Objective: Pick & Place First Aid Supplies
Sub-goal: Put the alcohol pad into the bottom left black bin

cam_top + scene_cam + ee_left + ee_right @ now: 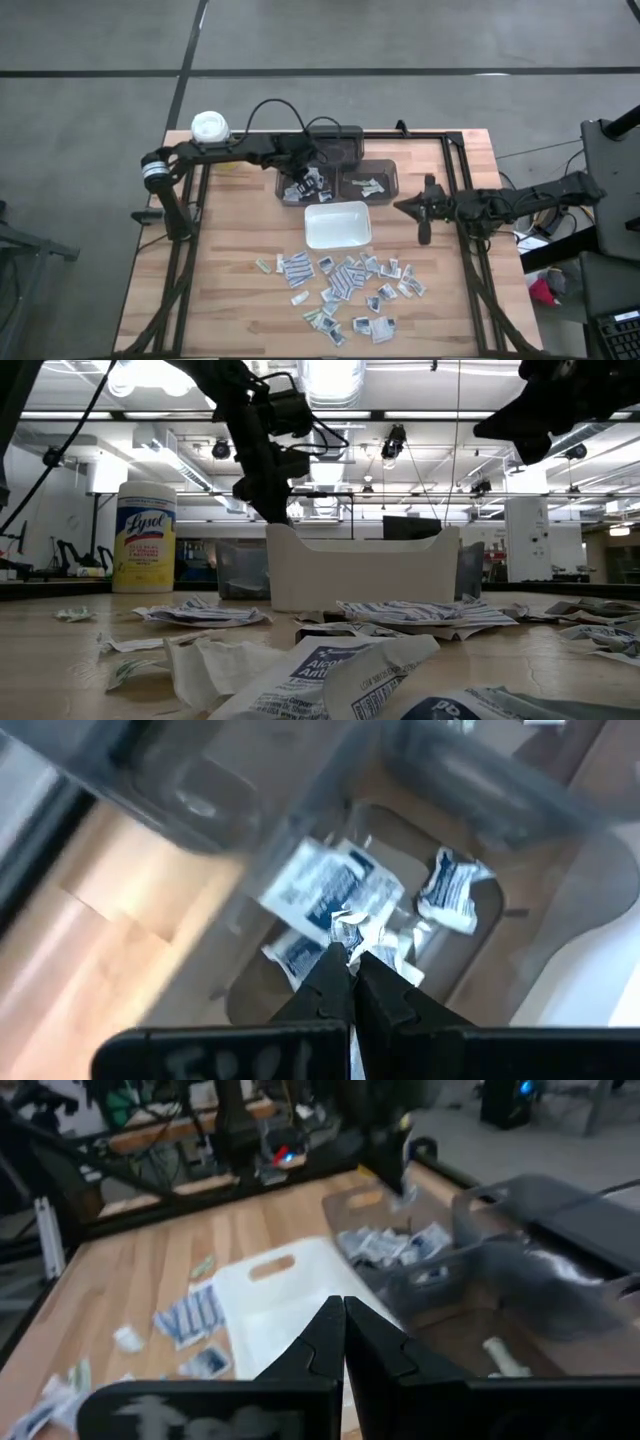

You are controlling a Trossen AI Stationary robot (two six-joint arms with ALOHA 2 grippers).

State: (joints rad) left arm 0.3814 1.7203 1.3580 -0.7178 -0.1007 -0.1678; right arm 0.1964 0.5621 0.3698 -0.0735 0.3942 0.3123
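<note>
Far left, the Lysol can (210, 127) stood at the table's (240, 300) back corner, out of your way.

Next, your left gripper (312, 181) hung over the left dark bin (290, 188). Its fingers were shut tight on a crumpled packet (352, 932), pinched by one edge only. A few other packets lay in the bin right under it. It looked like you were at the drop step, so here's how to do it well: get low, w/ the tips inside the bin walls, then open wide. Give it a sec so the packet falls off clean & doesn't stick to a finger. Lift straight up after.

In the middle sat the white tray (337, 224); nothing showed in it. In front of it, the pile of packets (345, 285) was spread over the table, lots left to pick, approx. all of the job. For the next one, go for a loose packet at the pile's edge, not a stacked one.

On the right, the 2nd bin (370, 183) held a few packets too. Your right gripper (423, 236) waited beside the tray, shut & holding nothing.
</note>
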